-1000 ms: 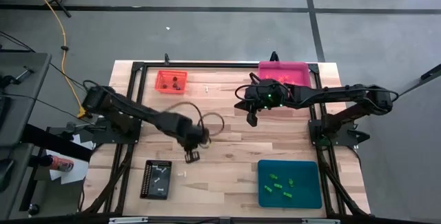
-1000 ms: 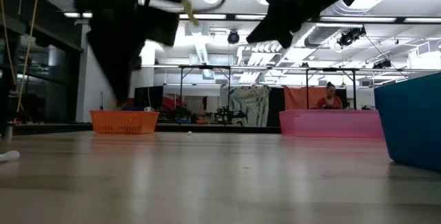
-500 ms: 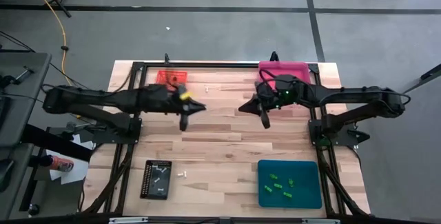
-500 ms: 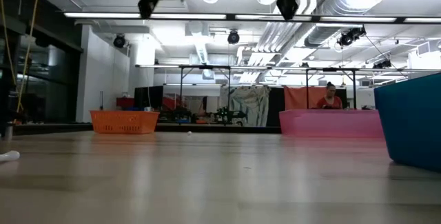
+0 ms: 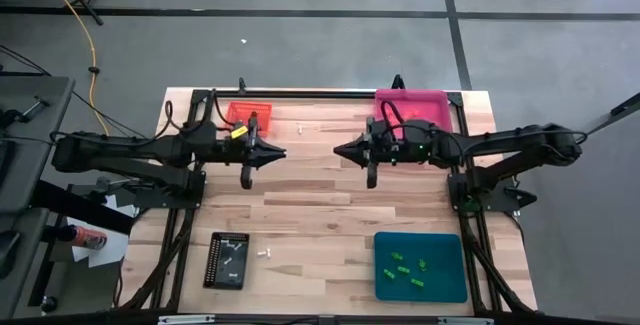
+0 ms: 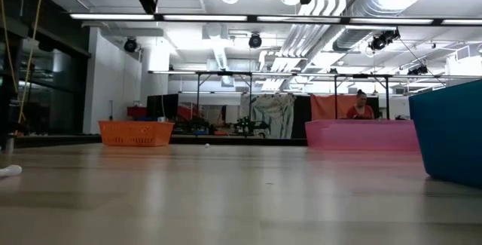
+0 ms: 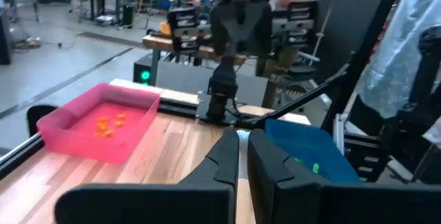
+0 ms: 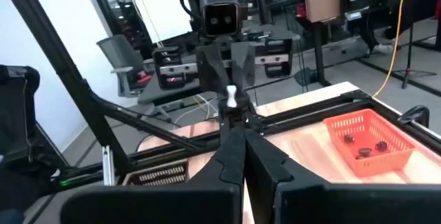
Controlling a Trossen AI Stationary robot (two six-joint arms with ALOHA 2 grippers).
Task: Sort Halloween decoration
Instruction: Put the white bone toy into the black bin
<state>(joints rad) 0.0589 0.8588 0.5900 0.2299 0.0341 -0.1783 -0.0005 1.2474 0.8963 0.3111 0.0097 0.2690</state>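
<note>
Both arms are hovering above the light wooden tabletop (image 5: 320, 215), level and facing each other. The left gripper (image 5: 246, 178) is holding a small white trinket between its fingertips; the right gripper (image 5: 371, 177) is keeping its fingers (image 8: 231, 156) pressed together and empty.

Location of the small plastic Halloween trinkets, relative to the fingers:
- Another small white trinket (image 5: 264, 251): lying loose on the tabletop, well apart from the left fingers and just beside the black rectangular tray (image 5: 227, 259).
- Third white trinket (image 5: 301, 125): near the left fingers, beside the orange mesh tray (image 5: 248, 116).
- Bright green trinkets (image 5: 405, 270): resting inside the teal tray (image 5: 421, 266), well apart from the right fingers.
- Orange trinkets (image 7: 109, 124): sitting in the pink tray (image 7: 96, 122).
- Dark brown trinkets (image 8: 368, 149): sitting in the orange mesh tray.

Handling assessment: the pieces are judged very light, rigid and likely slick, so they are prone to skidding or flicking away under a closing pinch. Recommended hold: a gentle pinch across the trinket's narrow middle, straight down, fingertips nearly touching the tabletop.
</note>
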